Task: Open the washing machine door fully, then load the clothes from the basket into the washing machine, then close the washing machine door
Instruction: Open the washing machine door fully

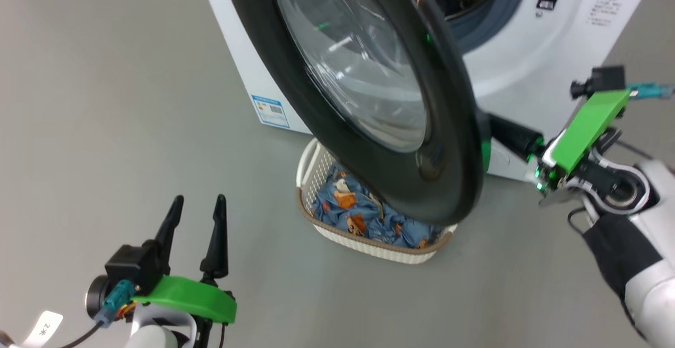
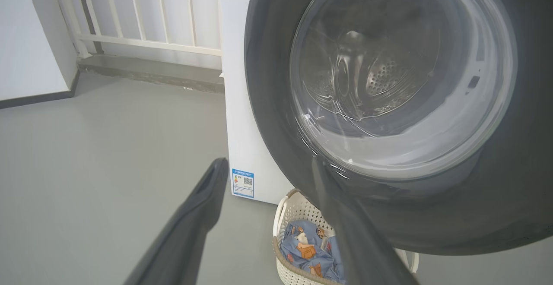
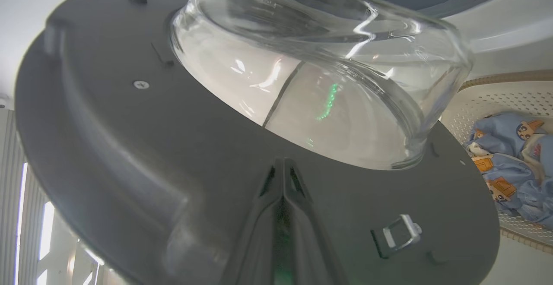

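The washing machine [image 1: 527, 74] stands at the back. Its washing machine door [image 1: 453, 126] is swung partway out over the basket [image 1: 311, 163]. The clothes [image 1: 364, 211], blue with orange figures, lie in the basket. My right gripper [image 1: 495, 126] reaches behind the door's lower edge. In the right wrist view the right gripper [image 3: 284, 164] is shut, holding nothing, its tips against the door's grey inner face [image 3: 129, 147] below the glass bowl [image 3: 302, 82]. My left gripper [image 1: 199, 200] stands open over the floor left of the basket. From the left gripper [image 2: 268, 164] I see the door's outer side [image 2: 276, 103].
A metal latch hook [image 3: 399, 235] sticks out of the door's inner face. A blue label [image 1: 270, 110] marks the machine's lower left corner. Grey floor [image 1: 105, 126] stretches to the left. A white railing [image 2: 142, 13] and a wall lie beyond the machine.
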Controlling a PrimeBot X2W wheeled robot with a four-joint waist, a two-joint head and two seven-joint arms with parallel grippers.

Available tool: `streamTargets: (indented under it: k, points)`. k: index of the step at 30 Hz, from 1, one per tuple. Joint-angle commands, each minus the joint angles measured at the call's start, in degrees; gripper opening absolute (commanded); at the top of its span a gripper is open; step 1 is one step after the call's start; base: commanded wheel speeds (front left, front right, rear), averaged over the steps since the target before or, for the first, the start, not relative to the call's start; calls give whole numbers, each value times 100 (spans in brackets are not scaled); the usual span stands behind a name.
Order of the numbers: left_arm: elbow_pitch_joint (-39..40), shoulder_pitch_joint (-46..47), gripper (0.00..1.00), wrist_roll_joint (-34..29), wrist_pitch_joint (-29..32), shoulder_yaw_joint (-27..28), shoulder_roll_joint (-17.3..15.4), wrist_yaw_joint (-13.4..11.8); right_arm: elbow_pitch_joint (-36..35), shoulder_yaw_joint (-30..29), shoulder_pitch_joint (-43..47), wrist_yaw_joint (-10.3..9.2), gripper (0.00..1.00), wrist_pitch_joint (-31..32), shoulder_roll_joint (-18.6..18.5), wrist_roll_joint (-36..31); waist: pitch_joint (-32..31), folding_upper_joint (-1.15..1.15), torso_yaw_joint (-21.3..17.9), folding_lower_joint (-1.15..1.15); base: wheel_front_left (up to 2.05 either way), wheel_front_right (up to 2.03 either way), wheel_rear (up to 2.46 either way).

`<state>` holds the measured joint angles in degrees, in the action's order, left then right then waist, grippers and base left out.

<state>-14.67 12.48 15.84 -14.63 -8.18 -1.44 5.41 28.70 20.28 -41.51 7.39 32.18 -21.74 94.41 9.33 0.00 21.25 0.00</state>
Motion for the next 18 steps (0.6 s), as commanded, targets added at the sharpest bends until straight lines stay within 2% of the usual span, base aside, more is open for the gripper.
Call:
streamTargets:
  k: [1,18]
  points:
    - [103,-27,100,-52,-37,215,-143,34,-240,53,145,10,0,49,90,86,-210,0,179,0,0,0,0]
    - [-118,-235,100,25,-25,114,-231,107,-999,35,1149,10,0,189,450,24,-678,0,765,0,0,0,0]
